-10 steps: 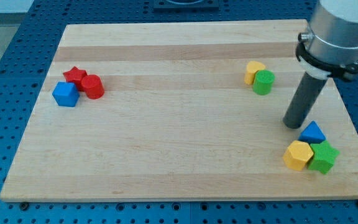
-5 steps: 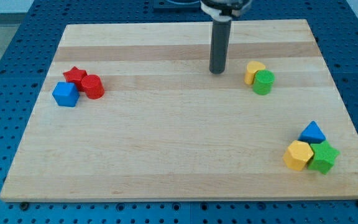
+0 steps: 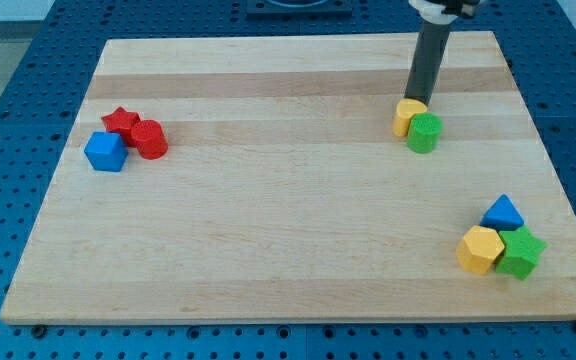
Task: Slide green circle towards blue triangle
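One smooth green circle (image 3: 424, 132) stood upright on the wooden counter (image 3: 288, 240), touching a yellow block (image 3: 407, 115), well above the blue triangle (image 3: 503, 213). My tip (image 3: 421, 99) sat just above them; I carried no gripper.

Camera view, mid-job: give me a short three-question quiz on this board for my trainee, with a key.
1. True or false: my tip sits on the view's-top side of the green circle.
2. Which block touches the green circle? A) yellow block B) red star C) blue cube
3. Fill in: the blue triangle lies toward the view's ____ right from the green circle.

Key: 1 true; 2 A; 3 bottom.
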